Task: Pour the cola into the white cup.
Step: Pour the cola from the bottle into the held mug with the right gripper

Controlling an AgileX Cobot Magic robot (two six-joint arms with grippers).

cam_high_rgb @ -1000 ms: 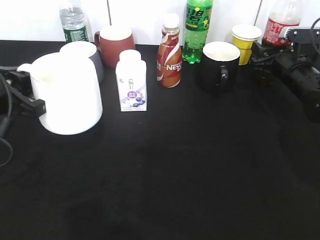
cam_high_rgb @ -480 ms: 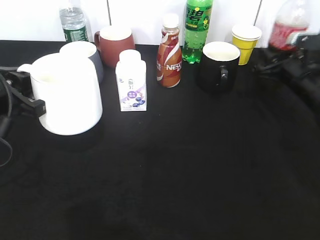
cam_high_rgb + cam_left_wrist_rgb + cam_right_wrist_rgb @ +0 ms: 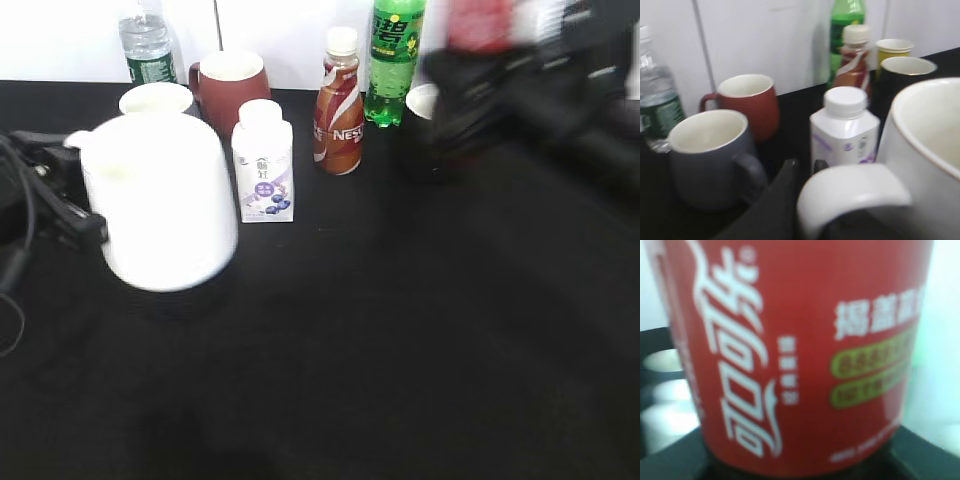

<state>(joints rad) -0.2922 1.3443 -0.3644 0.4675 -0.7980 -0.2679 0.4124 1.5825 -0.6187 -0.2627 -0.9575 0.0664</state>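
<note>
Cola bottle (image 3: 795,355) — upright, long axis vertical

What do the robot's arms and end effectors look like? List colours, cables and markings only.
Both are black. The left end effector is matte black, with angular links and a thin black cable looping off beside it. The right end effector is a motion-blurred black mass with a pale patch near the top. No markings are legible on either.
</note>
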